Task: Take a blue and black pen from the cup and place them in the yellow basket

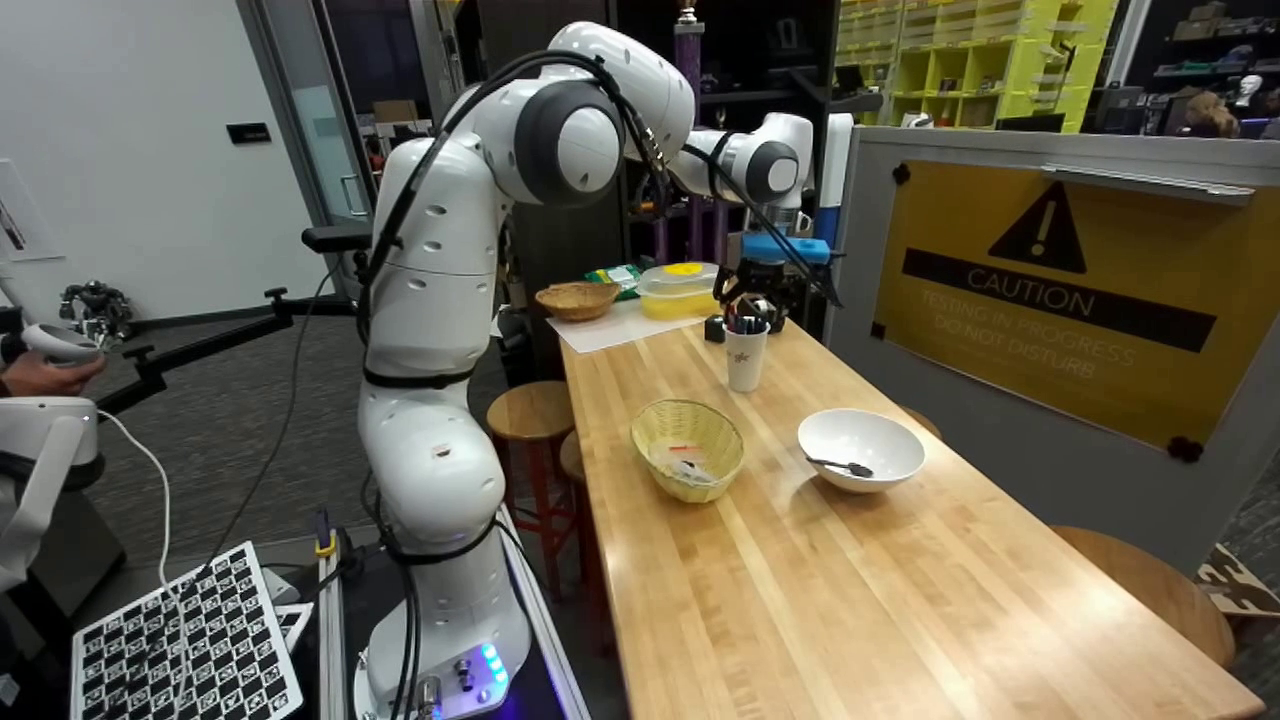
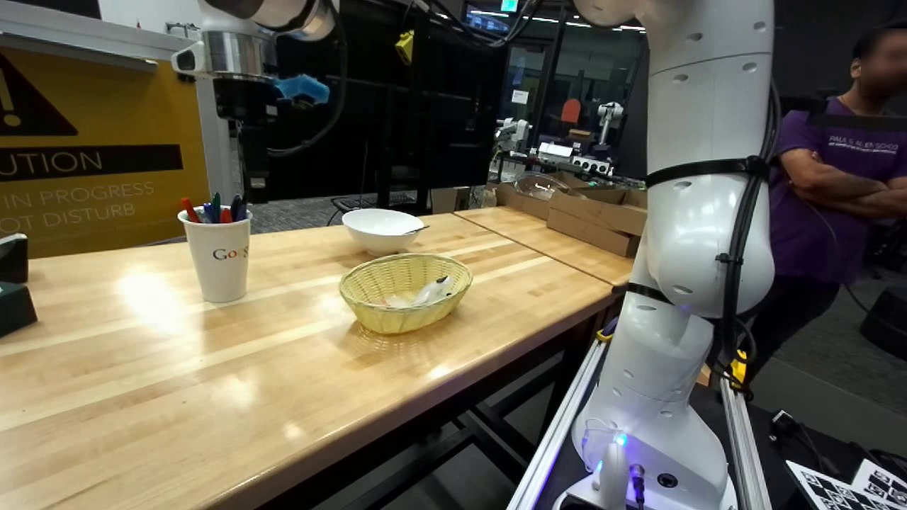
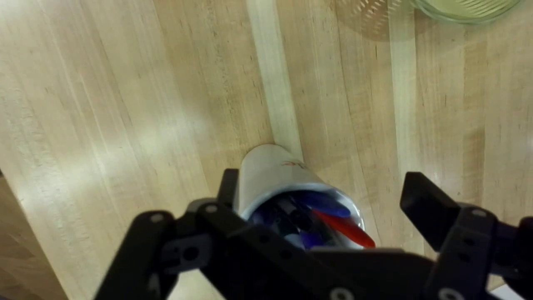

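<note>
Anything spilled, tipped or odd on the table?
Nothing looks spilled or tipped; the white cup stands upright. Slightly odd: the yellow basket, meant for the pens, holds what looks like plastic packaging, contents unclear.

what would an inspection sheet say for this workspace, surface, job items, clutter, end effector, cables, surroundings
Surface: wooden table, glossy, brightly lit in patches
Job's things: white cup upright, holding pens, blue and red seen, black uncertain; yellow basket holds a whitish packet
Clutter: white bowl with dark utensil; brown wicker dish and lidded container farther along in an exterior view
End effector: open, nothing held; the cup shows between its parted jaws in the wrist view
Cables: black cables strapped along the arm
Surroundings: caution sign; person in a purple shirt, arms folded
</note>
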You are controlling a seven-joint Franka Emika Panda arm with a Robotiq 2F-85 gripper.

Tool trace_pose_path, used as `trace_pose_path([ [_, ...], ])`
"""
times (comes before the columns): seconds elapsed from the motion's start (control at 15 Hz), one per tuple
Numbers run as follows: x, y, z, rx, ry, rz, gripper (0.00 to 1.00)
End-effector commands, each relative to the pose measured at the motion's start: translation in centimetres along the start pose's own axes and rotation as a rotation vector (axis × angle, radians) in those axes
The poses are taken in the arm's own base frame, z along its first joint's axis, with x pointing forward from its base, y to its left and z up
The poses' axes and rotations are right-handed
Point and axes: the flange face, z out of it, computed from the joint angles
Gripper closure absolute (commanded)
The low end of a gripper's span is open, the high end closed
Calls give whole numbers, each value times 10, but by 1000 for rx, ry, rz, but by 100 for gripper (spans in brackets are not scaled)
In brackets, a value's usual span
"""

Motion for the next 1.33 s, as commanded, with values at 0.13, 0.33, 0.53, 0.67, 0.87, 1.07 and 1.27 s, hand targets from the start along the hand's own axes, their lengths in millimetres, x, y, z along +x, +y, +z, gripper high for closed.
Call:
trace_pose_path([
  [0.13, 24, 0, 1, 4, -49, -49, 32],
  [0.33, 27, 2, 0, 7, -51, -47, 55],
  [0.53, 25, 4, -4, 2, -45, -38, 80],
  [0.67, 25, 5, -6, -2, -41, -34, 93],
  [0.87, 26, 6, -11, -10, -34, -31, 95],
  [1.07, 23, 6, -14, -9, -33, -19, 95],
  [1.27, 19, 2, -21, -8, -34, 15, 95],
])
